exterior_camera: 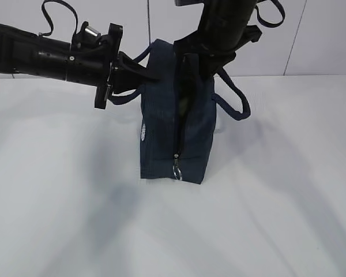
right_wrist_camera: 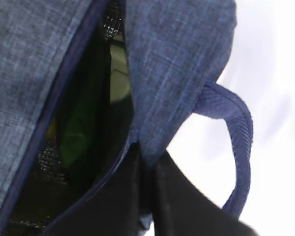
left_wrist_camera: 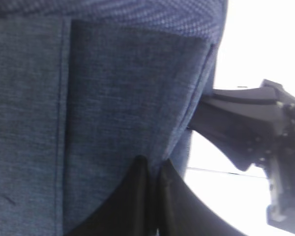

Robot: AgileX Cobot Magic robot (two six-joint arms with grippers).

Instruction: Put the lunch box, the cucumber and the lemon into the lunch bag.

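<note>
The dark navy fabric lunch bag (exterior_camera: 161, 138) stood near the white surface's (exterior_camera: 57, 219) far edge. The left tool (left_wrist_camera: 152, 169) and right tool (right_wrist_camera: 146, 162) each pinched its fabric. Inside showed the smooth dark green cucumber (right_wrist_camera: 76, 132) and pale sage-green lunch box lid (right_wrist_camera: 119, 73).

Your left arm (exterior_camera: 40, 55) matte black and tubular, flat square wrist flange, looped black cable, your right arm (exterior_camera: 228, 26) equally black, tapered fingers (right_wrist_camera: 172, 196).

The desk (exterior_camera: 57, 219) is plain white with a smooth surface, and soft grey shadows lie across it. Behind it stands a pale wall (exterior_camera: 328, 34) made of panels, with thin dark seams between them.
</note>
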